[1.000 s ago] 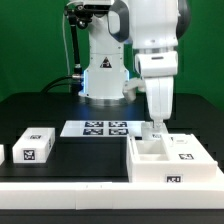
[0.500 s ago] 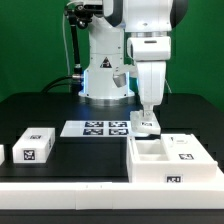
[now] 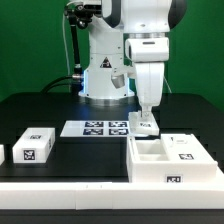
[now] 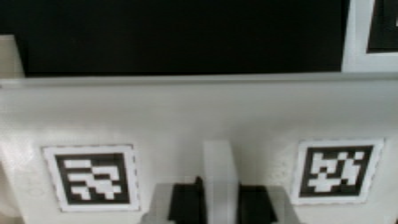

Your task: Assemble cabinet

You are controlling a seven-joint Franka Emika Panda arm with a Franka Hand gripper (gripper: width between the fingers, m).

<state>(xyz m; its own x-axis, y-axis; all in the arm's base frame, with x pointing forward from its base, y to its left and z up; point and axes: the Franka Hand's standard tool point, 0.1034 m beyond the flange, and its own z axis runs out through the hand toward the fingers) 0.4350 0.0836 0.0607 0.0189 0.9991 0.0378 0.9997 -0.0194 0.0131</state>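
Observation:
The cabinet's big white box (image 3: 170,165) stands at the exterior view's right, with tags on its front and top. My gripper (image 3: 146,122) hangs over the box's far left corner. It is shut on a white tagged door panel (image 3: 146,127), held just above the box rim. In the wrist view my dark fingers (image 4: 185,203) hug a thin white ridge (image 4: 217,165) of that panel, with one tag (image 4: 89,178) on each side of it. Another white tagged cabinet piece (image 3: 33,144) lies at the exterior view's left.
The marker board (image 3: 98,128) lies in the middle of the black table, in front of the robot base (image 3: 100,75). A further white tagged piece (image 3: 2,153) shows at the left edge. A white rail runs along the table's front (image 3: 70,184).
My gripper moved toward the exterior view's left with the panel between one second and half a second ago. Since then both have moved slightly further left.

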